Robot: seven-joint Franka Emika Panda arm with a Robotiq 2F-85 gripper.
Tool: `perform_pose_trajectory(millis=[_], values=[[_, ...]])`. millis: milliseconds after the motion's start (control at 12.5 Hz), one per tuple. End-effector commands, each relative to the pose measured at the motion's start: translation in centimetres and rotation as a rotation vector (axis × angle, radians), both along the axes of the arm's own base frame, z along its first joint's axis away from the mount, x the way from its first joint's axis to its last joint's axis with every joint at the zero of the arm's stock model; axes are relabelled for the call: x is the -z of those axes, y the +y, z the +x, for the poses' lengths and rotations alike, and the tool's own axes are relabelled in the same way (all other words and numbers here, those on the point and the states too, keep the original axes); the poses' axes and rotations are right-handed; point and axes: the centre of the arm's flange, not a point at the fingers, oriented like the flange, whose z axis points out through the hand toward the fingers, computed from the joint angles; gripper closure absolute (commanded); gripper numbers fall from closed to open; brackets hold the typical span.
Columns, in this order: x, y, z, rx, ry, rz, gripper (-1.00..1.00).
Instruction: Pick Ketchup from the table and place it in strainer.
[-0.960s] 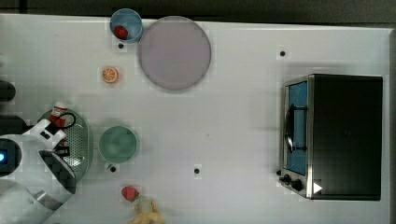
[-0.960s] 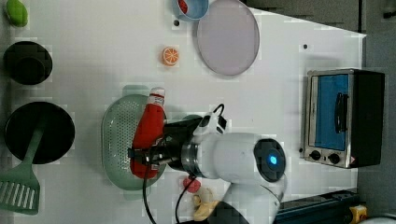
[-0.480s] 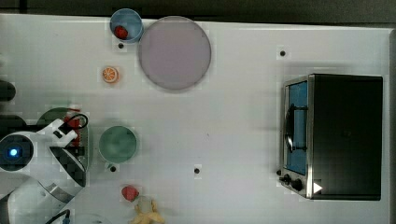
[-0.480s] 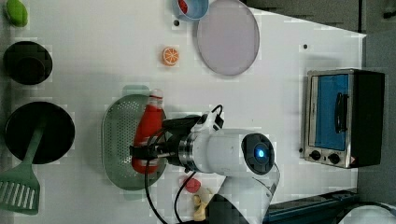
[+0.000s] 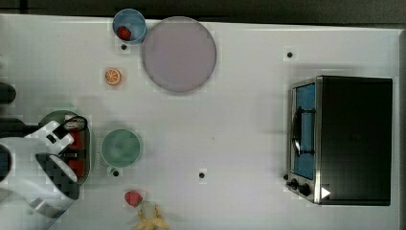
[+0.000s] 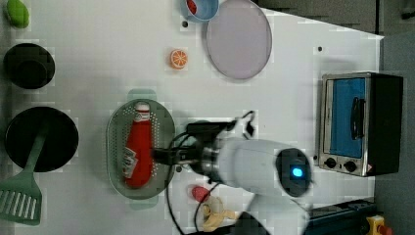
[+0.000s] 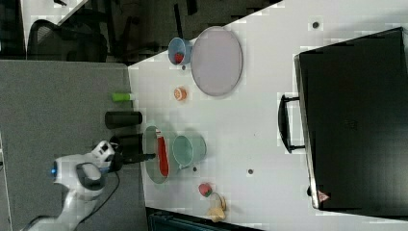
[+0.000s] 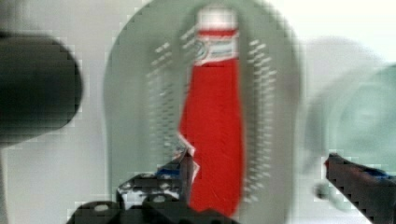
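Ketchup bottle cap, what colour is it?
White, on the red Ketchup bottle; clearest in the left view.

Robot lab, white table [image 5: 249, 120], toaster oven [image 5: 342, 139], office chair [image 7: 57, 41]

Ketchup [image 6: 137, 152] lay flat inside the strainer [image 6: 165, 128], lengthwise along the oval, white cap toward the left view's top, red body toward its bottom, white label mark near the base. Slim red squeeze bottle, nearly the strainer's length. Strainer was pale mint-green, oval, perforated bottom, sitting on the white desk just beside a round green bowl in the right view.
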Motion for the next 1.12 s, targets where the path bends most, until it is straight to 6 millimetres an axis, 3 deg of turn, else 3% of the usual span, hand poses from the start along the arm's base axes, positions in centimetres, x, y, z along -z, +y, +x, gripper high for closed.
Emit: perform_pose_trajectory(millis=[80,320,640,880,1120], values=[[-9.3,-6.0,4.8,0.238,-0.05,-0.058,-1.0],[-14.9,-13.2,6.9,0.417,0.009,-0.109,-1.0],[-21.2,-25.8,9.5,0.657,-0.037,-0.099,-1.0],[-24.0,-34.1,9.7,0.814,-0.072,-0.077,-1.0],[-24.7,-39.4,8.6,0.91,-0.014,-0.09,-1.0]])
